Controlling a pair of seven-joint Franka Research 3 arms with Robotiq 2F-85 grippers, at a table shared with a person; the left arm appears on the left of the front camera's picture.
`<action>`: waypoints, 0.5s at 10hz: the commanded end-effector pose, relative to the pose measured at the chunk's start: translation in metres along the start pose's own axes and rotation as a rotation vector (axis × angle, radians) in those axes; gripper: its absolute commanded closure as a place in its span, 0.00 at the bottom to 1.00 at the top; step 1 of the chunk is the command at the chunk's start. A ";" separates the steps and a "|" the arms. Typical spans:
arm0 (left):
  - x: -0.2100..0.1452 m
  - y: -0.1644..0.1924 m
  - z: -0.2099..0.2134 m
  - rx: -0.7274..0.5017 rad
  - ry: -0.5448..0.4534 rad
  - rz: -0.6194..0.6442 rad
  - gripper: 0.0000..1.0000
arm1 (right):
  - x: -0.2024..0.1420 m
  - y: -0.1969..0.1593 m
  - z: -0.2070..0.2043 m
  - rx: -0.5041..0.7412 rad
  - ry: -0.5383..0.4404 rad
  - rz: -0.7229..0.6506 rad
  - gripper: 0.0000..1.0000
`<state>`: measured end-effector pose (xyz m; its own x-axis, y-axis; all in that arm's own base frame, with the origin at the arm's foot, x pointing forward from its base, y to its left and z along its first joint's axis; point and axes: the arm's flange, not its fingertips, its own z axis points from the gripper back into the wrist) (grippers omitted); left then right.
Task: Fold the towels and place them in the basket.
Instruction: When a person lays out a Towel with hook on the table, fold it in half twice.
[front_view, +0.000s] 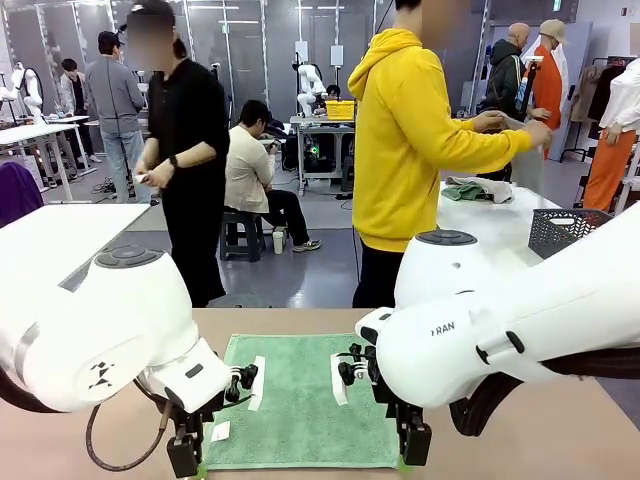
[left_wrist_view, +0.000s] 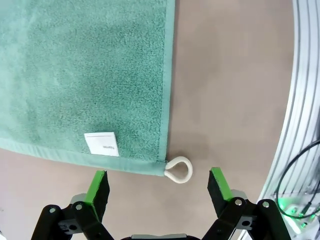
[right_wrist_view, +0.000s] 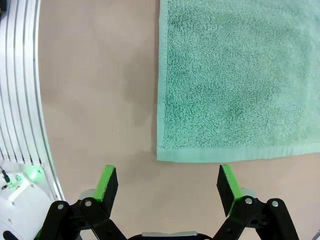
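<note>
Brown tabletop (front_view: 560, 430) fills the foreground. Behind it is a busy workshop with several people standing or seated, and a white table (front_view: 500, 225) at the far right. On the brown surface the mint green towel (front_view: 300, 400) lies flat and unfolded, centred between the two arms. Their black grippers flank its near corners in the front view.

The left gripper (left_wrist_view: 158, 175) hangs low over one near corner with its green pads spread wide, pinching nothing. The towel's white loop (left_wrist_view: 179, 170) lies between the pads, and a white tag (left_wrist_view: 102, 144) sits just inside the hem. The right gripper (right_wrist_view: 167, 170) is likewise spread and empty, with the other near corner just ahead of its fingertips. A ribbed aluminium rail (right_wrist_view: 20, 100) borders the table beside it.

The basket (front_view: 565, 228) stands on the white table, well apart from the green towel, near a crumpled grey-green cloth (front_view: 480, 188). A person in a yellow hoodie (front_view: 410, 140) faces that table holding something pale, possibly the other towel, though it is too small to be sure.
</note>
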<state>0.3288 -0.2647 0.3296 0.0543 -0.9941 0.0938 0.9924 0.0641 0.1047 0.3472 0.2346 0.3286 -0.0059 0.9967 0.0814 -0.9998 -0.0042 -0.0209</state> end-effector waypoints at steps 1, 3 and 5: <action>-0.004 -0.002 -0.008 -0.017 -0.007 -0.013 0.00 | 0.002 -0.003 -0.013 -0.018 0.024 -0.010 0.00; -0.009 -0.001 -0.015 -0.029 0.004 0.005 0.00 | 0.000 -0.005 -0.023 -0.001 0.031 -0.036 0.00; -0.011 0.001 -0.021 -0.040 0.002 0.016 0.00 | 0.001 -0.005 -0.029 -0.018 0.046 -0.063 0.00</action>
<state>0.3332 -0.2582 0.3131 0.0766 -0.9943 0.0737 0.9942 0.0818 0.0702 0.3520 0.2320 0.3050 0.0226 0.9975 0.0662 -0.9997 0.0224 0.0047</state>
